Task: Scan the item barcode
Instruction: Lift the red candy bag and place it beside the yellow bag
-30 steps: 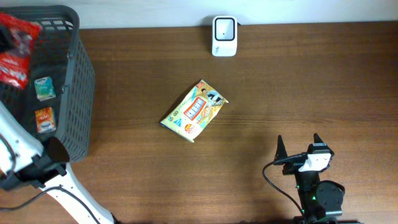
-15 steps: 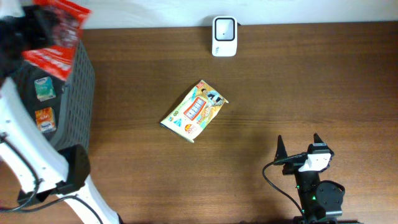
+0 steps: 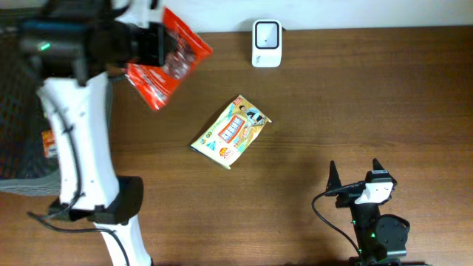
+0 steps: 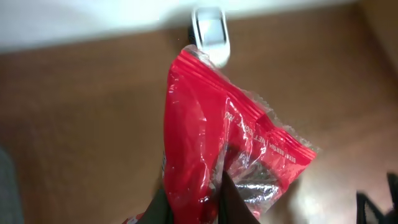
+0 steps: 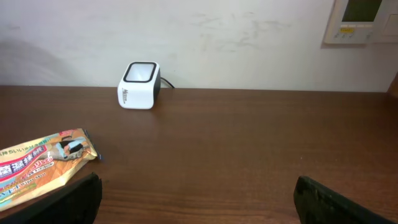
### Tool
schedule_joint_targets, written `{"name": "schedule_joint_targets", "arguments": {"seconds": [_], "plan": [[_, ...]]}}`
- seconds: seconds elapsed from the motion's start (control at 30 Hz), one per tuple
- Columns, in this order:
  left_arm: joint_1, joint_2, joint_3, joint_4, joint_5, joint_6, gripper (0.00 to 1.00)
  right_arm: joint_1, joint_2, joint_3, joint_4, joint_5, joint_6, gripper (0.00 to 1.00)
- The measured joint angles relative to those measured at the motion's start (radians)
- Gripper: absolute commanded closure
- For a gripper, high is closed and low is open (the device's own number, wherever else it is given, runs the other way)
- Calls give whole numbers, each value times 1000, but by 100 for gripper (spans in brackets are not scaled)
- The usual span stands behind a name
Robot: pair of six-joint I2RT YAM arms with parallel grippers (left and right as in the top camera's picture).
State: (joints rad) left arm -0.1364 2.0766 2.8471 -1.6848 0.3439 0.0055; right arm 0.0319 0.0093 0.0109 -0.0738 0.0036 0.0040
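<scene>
red packet [image 3: 164, 65] of crinkly glossy plastic, with a clear patch and dark print showing through, and a line of small white lettering along one sealed edge in the left wrist view [image 4: 211, 143]. the print is too blurred to read, and i cannot tell where a barcode sits. it hangs in the air over the table [image 3: 332, 96], tilted, left of the scanner [image 3: 267, 33] and well apart from it. the left gripper [image 4: 196, 206] is clamped on the packet's lower end, one finger on each side of the plastic.

a second ago the packet was already held in the air above the top corner of the basket [image 3: 22, 166] and the left arm reached over the basket. half a second ago it was still above the basket's rim. now it has swung rightward, clear of the basket and out over the wood.

the yellow packet [image 3: 231, 131] lies flat mid-table, where it was. the white scanner stands at the far edge by the wall, unmoved. the right gripper [image 3: 356, 171] rests at the near right with its jaws spread wide and nothing between them, same as before.
</scene>
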Motion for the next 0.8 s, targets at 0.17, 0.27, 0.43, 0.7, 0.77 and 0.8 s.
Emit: {"name": "schedule_joint_targets", "arguments": {"seconds": [0.17, 0.27, 0.43, 0.7, 0.77, 0.8], "plan": [[-87, 7, -283, 77, -20, 0, 100, 0, 0, 0, 0, 0, 0, 2], [-132, 3, -458, 196, -26, -3, 100, 0, 0, 0, 0, 0, 0, 2], [-245, 11, -786, 407, -31, -46, 100, 0, 0, 0, 0, 0, 0, 2], [-378, 13, -1030, 610, -31, -129, 100, 0, 0, 0, 0, 0, 0, 2], [-410, 13, -1038, 630, -31, -135, 89, 0, 0, 0, 0, 0, 0, 2], [-419, 13, -1038, 640, -31, -135, 85, 0, 0, 0, 0, 0, 0, 2]]}}
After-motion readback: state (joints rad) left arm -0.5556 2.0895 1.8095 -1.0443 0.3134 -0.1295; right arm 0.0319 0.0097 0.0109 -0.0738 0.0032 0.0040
